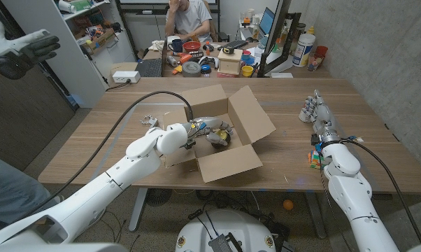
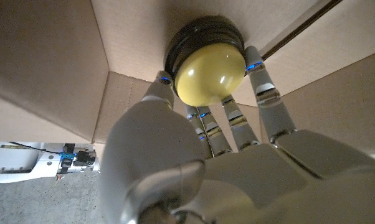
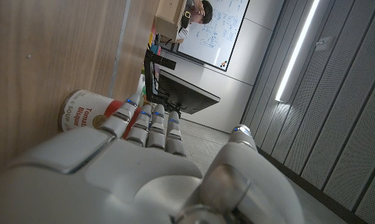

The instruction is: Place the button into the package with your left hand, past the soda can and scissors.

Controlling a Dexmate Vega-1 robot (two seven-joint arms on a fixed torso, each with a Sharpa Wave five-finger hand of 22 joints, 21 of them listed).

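— Starting at nine o'clock on the table: what is the left hand (image 1: pixel 212 131) doing?

— It reaches into the open cardboard box (image 1: pixel 249 112) at the table's centre. In the left wrist view the fingers (image 2: pixel 266 87) wrap the yellow-domed button (image 2: pixel 209 76) with its black base, fingertips on either side of it, so the hand grips the button inside the box, on the cardboard floor.

— Anything beside that arm?

— A small crumpled, silvery thing (image 1: pixel 150 121) lies on the wood at about ten o'clock from the box; I cannot tell what it is. The front flap (image 1: pixel 229 162) of the box hangs open toward six o'clock.

— And over at three o'clock?

— The right hand (image 1: pixel 319 115) is held above the wooden table (image 1: pixel 364 105), well apart from the box, fingers straight and close together, holding nothing. In the right wrist view a tomato soup can (image 3: pixel 88 109) lies just past its fingertips. A small multicoloured cube (image 1: pixel 313 158) sits by the right wrist.

— Behind the table?

— At twelve o'clock, a person (image 1: pixel 189 17) sits at a cluttered desk.
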